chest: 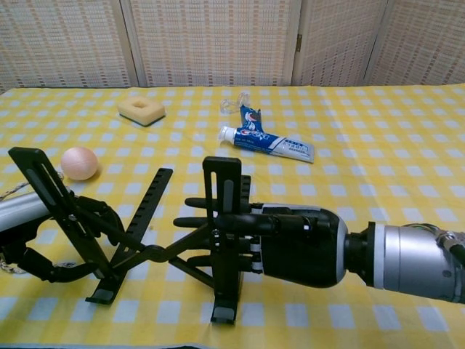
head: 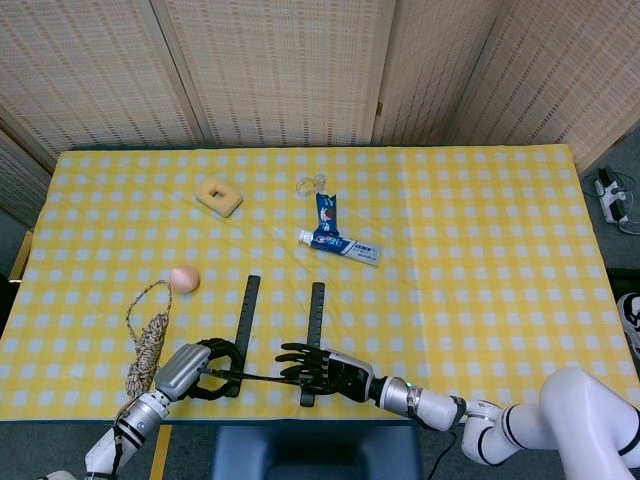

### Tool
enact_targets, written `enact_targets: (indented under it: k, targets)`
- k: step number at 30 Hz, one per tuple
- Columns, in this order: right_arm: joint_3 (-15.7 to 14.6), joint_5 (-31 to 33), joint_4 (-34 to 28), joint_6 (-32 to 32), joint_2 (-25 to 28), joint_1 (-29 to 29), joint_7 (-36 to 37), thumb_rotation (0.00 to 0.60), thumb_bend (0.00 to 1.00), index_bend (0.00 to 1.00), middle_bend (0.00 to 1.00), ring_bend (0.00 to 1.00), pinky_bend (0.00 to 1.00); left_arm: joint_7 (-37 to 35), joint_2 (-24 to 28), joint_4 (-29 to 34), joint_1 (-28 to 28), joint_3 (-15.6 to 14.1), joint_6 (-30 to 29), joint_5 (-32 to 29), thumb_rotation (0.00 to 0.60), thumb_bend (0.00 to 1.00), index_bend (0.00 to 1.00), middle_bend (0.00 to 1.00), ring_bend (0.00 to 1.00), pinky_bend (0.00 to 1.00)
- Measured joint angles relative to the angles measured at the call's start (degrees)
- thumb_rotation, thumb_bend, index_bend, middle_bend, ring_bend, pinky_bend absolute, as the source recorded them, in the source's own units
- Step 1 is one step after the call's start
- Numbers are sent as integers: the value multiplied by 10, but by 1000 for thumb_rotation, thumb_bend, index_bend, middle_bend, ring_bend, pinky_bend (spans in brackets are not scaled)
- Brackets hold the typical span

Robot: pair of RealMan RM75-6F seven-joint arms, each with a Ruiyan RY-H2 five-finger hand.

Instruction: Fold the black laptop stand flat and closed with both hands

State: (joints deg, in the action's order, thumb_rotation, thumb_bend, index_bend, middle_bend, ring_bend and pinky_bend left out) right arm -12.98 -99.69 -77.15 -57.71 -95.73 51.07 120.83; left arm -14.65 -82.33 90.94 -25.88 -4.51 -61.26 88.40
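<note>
While the right hand [chest: 272, 236] reaches in with its dark fingers [chest: 200, 212] stretched out flat against the right upright of the black metal folding laptop stand [chest: 221, 240], it grips nothing that I can see; the fingers are spread and lie along both sides of that bar. Over on the other side, the left hand [chest: 76, 233] has its fingers curled around the stand's left upright, holding it. The stand itself sits unfolded at the near edge of the desk [head: 480, 250], its crossed struts joining the two legs. Beyond it on the yellow checked cloth lie a peach-coloured ball [head: 183, 278], a coil of braided rope [head: 147, 340], a blue and white toothpaste tube [head: 338, 243] and a yellow square sponge with a hole [head: 219, 195].
</note>
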Motion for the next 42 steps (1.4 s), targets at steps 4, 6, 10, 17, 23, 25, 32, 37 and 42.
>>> enact_targets:
  k: [4, 6, 10, 17, 23, 25, 32, 37, 42]
  targets:
    - [-1, -3, 2, -3, 0, -1, -25, 600, 316, 114, 144, 167, 108, 0, 0, 1, 2, -1, -3, 2, 600, 379, 473, 371, 266, 324]
    - [0, -3, 1, -5, 2, -3, -59, 600, 315, 114, 144, 167, 108, -1, 1, 2, 1, 0, -5, 3, 600, 379, 472, 371, 265, 324]
    - [6, 4, -12, -4, 10, -9, -167, 600, 316, 114, 144, 167, 108, -2, 16, 14, -3, -2, 11, 4, 600, 379, 469, 371, 264, 323]
    - [28, 43, -74, 8, 39, -24, -422, 600, 315, 114, 138, 150, 89, -4, 20, 19, -8, -1, 6, 6, 600, 379, 451, 366, 251, 313]
    - [52, 78, -121, 15, 47, -47, -557, 600, 315, 19, 64, 96, 31, -8, 24, 21, -1, -3, 7, 14, 600, 379, 268, 210, 102, 194]
    - [61, 86, -126, 16, 43, -53, -573, 600, 316, 2, 52, 86, 14, -10, 26, 21, 2, -4, -17, 22, 600, 379, 196, 151, 45, 140]
    - [93, 106, -131, 17, 27, -63, -626, 600, 315, 0, 20, 51, 0, -26, 58, 33, 15, -8, -64, 46, 600, 369, 0, 0, 0, 0]
    - [107, 118, -141, 25, 28, -66, -648, 600, 316, 0, 17, 46, 0, -45, 92, 46, 25, -6, -98, 56, 600, 368, 0, 0, 0, 0]
    - [119, 127, -144, 30, 28, -70, -658, 600, 316, 0, 15, 47, 0, -64, 120, 47, 31, 1, -117, 57, 600, 367, 0, 0, 0, 0]
